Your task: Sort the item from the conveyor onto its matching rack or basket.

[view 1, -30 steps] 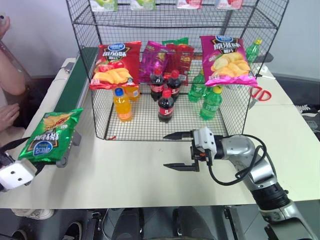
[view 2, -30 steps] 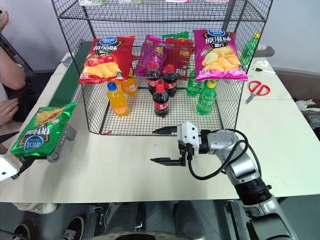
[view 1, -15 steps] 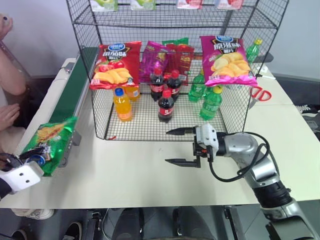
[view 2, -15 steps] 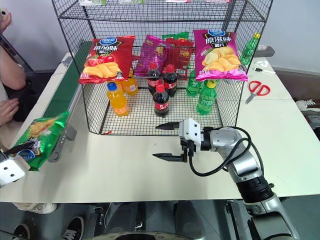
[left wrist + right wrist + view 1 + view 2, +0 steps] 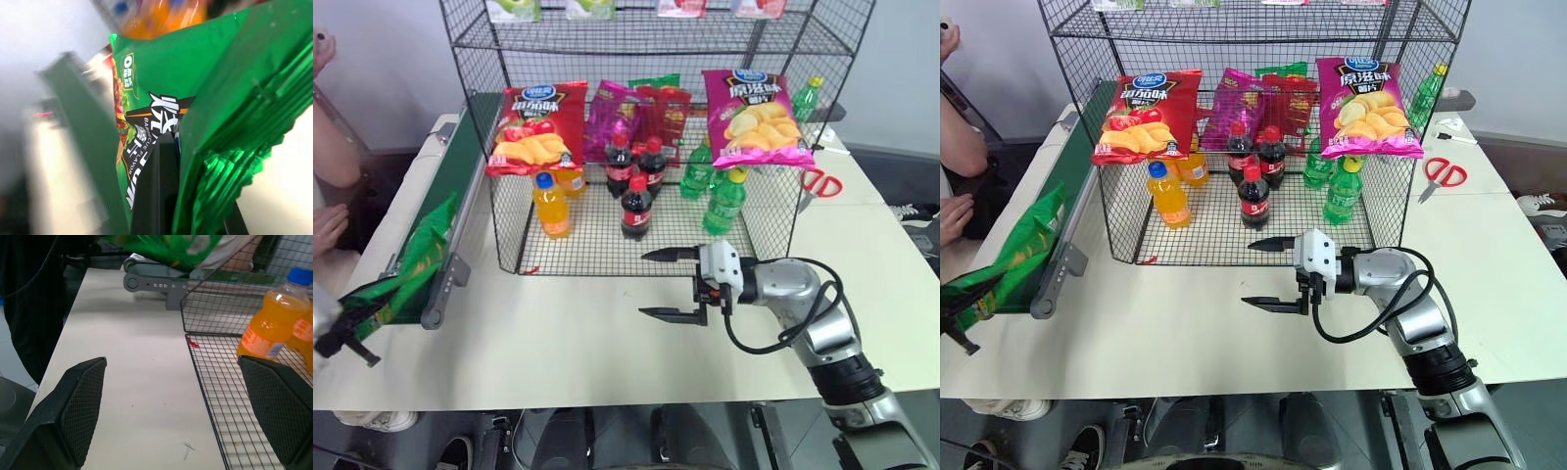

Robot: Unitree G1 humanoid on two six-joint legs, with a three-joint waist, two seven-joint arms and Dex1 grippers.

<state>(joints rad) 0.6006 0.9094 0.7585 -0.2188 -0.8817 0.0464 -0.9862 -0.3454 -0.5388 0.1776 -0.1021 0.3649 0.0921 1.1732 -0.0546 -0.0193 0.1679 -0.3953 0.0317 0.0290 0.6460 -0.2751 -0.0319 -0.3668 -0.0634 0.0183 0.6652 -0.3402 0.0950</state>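
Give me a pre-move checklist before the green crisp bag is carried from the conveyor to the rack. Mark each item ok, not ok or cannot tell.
1. Left claw shut on the green crisp bag: ok, its fingers pinch the bag's crimped end.
2. Bag clear of the conveyor: cannot tell; its upper part overlaps the belt end.
3. Right claw open and empty above the table: ok.
4. Rack front unobstructed: not ok, the right claw is directly in front of it.
5. Person's hand beside the conveyor, near the bag: not ok.
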